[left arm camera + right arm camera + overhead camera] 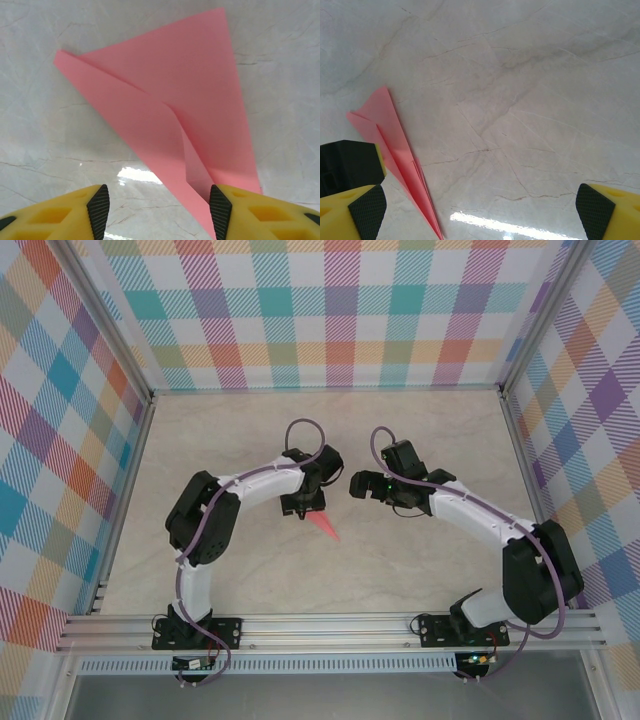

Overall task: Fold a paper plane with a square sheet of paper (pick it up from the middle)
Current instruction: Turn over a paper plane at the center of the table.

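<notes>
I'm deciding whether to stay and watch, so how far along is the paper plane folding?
Mostly done: the paper plane lies on the table as a pointed dart with layered folds. In hand: the left gripper hangs over it toward its narrow end, jaws apart, gripping nothing. The right gripper hovers open beside it. Left: probably one last pinch or crease.

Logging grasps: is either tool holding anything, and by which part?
Nothing is clamped. The left tool stands open astride the paper plane at its narrowing end, with only one pad at the paper. The right tool is open, apart from it.
</notes>
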You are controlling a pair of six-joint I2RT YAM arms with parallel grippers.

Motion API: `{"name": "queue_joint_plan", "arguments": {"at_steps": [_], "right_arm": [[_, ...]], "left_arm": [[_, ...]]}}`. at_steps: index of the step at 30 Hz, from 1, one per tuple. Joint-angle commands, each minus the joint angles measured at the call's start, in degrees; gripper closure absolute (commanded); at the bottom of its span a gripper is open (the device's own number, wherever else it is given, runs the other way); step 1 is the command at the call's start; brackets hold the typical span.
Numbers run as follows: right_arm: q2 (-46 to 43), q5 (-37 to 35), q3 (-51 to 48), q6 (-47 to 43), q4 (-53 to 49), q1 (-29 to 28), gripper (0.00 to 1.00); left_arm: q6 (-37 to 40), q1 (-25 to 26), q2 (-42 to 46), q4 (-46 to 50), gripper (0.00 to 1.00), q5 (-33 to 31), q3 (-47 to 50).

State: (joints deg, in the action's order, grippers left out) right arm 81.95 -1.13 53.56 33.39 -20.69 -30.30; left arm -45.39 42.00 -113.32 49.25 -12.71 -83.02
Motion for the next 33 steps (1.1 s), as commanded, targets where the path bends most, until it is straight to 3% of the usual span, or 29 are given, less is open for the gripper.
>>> {"name": "queue_joint_plan", "arguments": {"at_steps": [1,10,19,27,33], "right_arm": [[1.2,1.0,0.6,0.5,-0.6,0.4,0.00],[2.0,1.6,0.9,0.5,-0.7,0.4,0.00],[2.1,1.8,0.4,0.4,-0.6,0.4,0.00],[2.3,1.8,0.4,0.2,-0.5,0.4,0.00],[2.4,1.7,0.4,0.1,-0.7,0.4,0.00]], "left_arm": [[-2.4,0.9,4.1,-0.2,0.45,-0.2,1.9],[-6.5,0.8,5.7,-7.5,0.44,1.3,4.4],[-6.6,0.8,0.7,-6.2,0.43,1.9,0.9],[-5.2,0.8,-1.1,-6.0,0.36,2.6,-0.8],[-5.8,0.8,-0.5,-4.8,0.45,1.2,-0.2]]}}
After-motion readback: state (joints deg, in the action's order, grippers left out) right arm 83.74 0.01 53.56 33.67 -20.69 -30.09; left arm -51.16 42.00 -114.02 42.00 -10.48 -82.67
